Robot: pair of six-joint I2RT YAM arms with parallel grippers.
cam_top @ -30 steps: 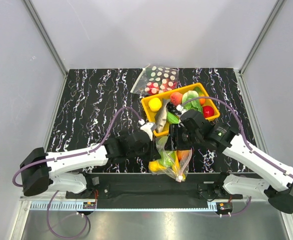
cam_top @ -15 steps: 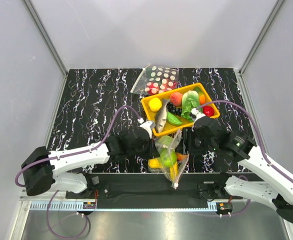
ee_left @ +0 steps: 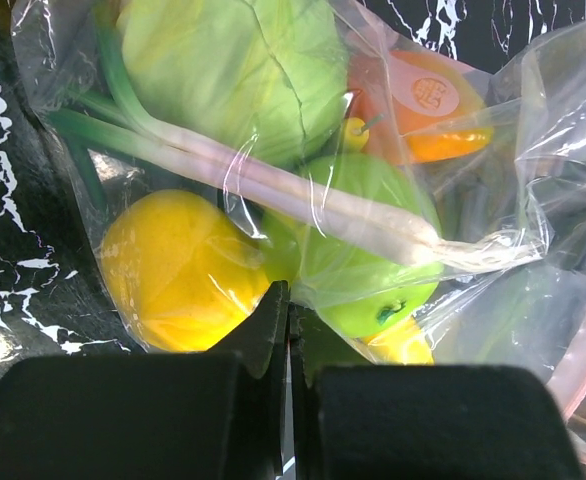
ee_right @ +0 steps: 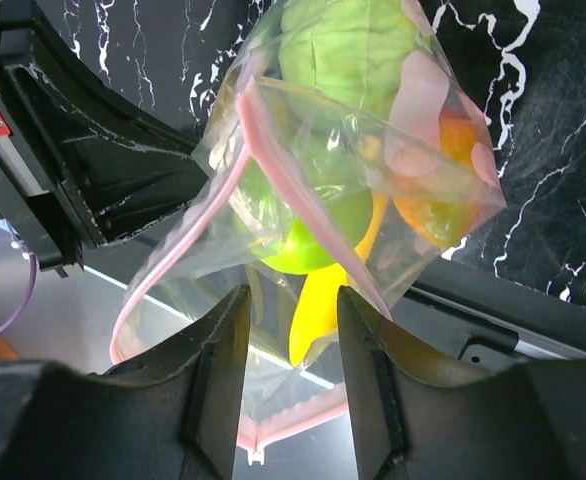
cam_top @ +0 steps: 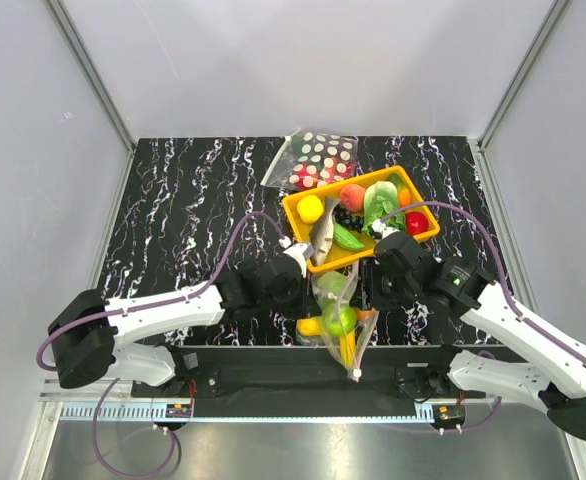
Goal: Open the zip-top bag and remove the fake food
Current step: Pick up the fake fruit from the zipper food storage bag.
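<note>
The zip-top bag (cam_top: pixel 338 318) lies at the table's near edge, clear plastic with a pink zip strip (ee_right: pixel 203 215). Its mouth gapes toward the front rail. The fake food inside is a yellow fruit (ee_left: pixel 178 270), a green apple (ee_left: pixel 363 270), a cabbage (ee_left: pixel 233 60), an orange (ee_left: pixel 423 100) and a banana (ee_right: pixel 318 310). My left gripper (ee_left: pixel 288 295) is shut, pinching a fold of the bag's film beside the yellow fruit. My right gripper (ee_right: pixel 293 300) is open at the bag's right side. Bag film and the banana tip sit beyond its fingertips.
A yellow tray (cam_top: pixel 291 215) with several loose toy foods stands just behind the bag. A polka-dot bag (cam_top: pixel 318 155) lies beyond it. The black base rail (cam_top: pixel 273 365) runs along the near edge under the bag's mouth.
My left gripper has closed onto the bag film. My right gripper pulled away to the right, then came back toward the bag, narrowing a little. The bag has shifted slightly.
</note>
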